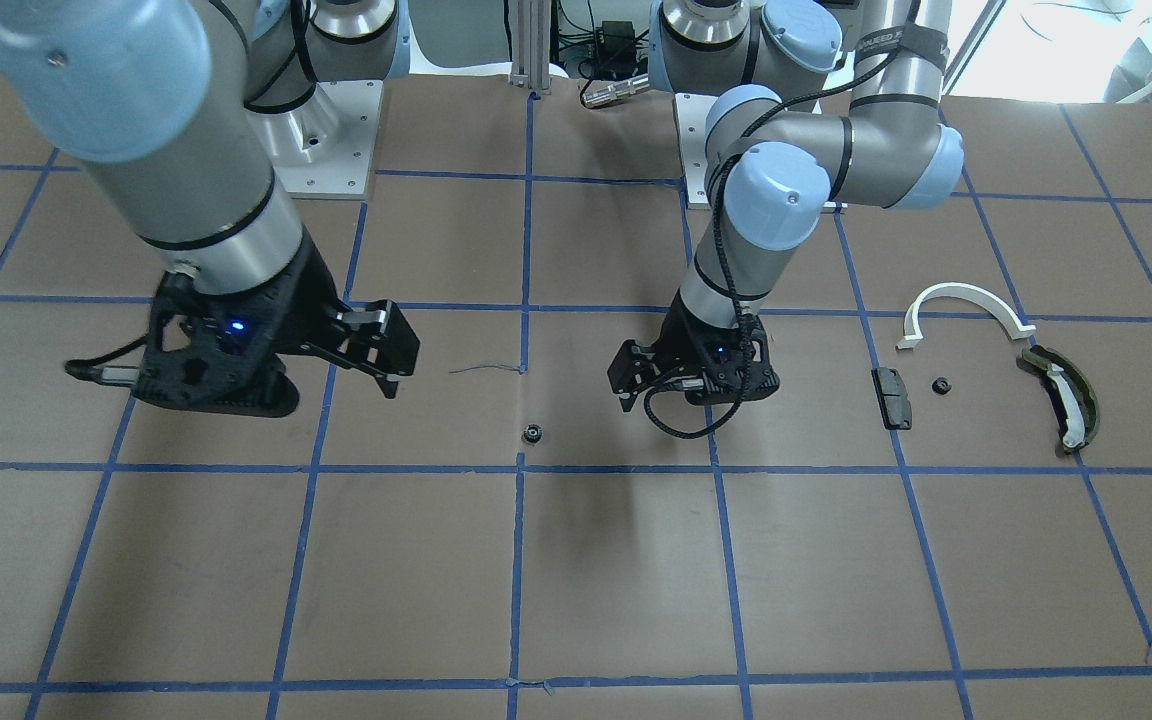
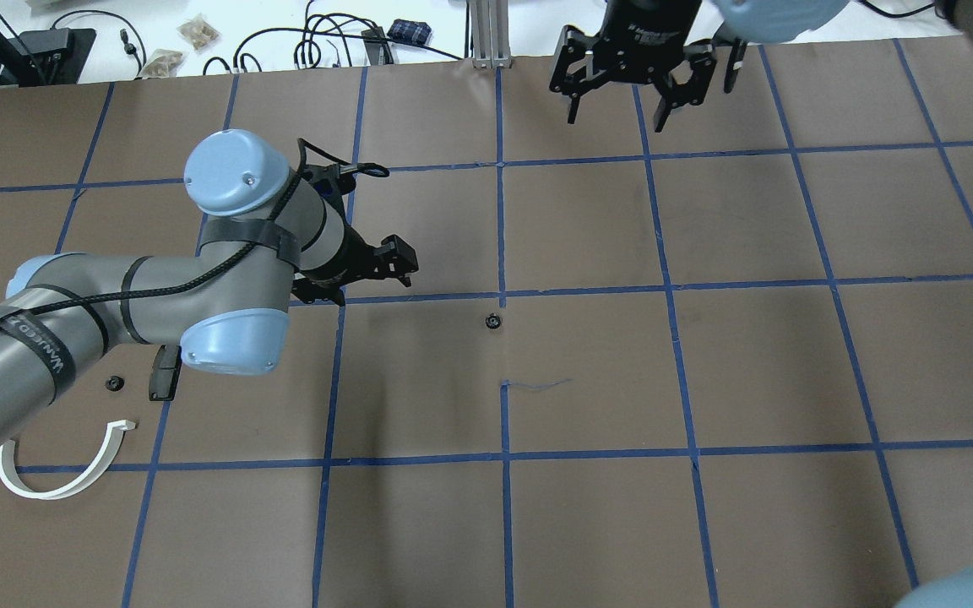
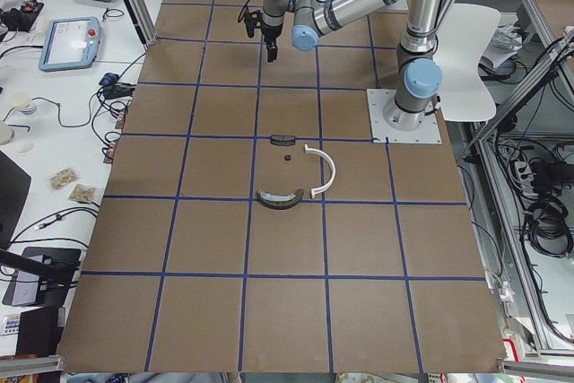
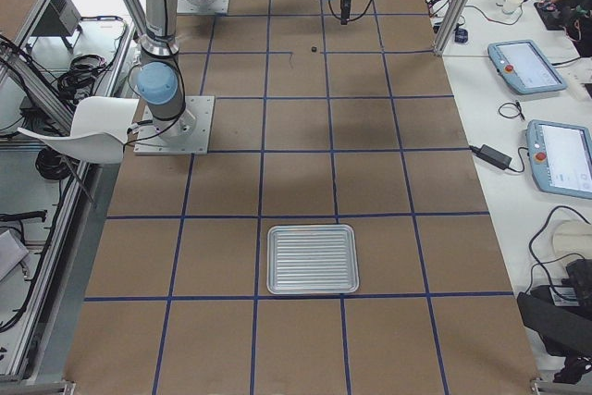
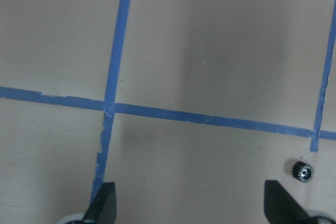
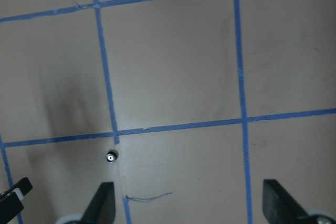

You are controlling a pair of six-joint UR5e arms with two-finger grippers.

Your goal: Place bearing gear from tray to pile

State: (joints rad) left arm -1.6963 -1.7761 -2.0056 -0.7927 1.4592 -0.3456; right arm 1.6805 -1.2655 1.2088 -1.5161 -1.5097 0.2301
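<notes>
The left tool (image 5: 192, 205) hangs over the table (image 1: 616, 580) with its jaws spread wide and nothing between them. The bearing gear (image 5: 302, 171) is the nearest thing to it. It lies flat on the table just ahead of one fingertip, off to that side and not centred in the gap. On the opposite side of this tool, somewhat farther off, is the pile: a small black block (image 1: 891, 397), a white half-ring arc (image 1: 966, 298) and an olive-green curved piece (image 1: 1066, 395). Among them sits a tiny dark part (image 1: 939, 385) that looks like a second gear. Beyond the gear, well apart from it, the right tool (image 2: 617, 110) is raised, also wide open and empty. Farthest from both tools, at the table's other end, the ribbed metal tray (image 4: 313, 258) appears to hold nothing. By this layout the task looks about half done, with the gear off the tray but short of the pile. What seems left is for the left tool to centre over the gear, grip it, carry it across and release it among the parts.
</notes>
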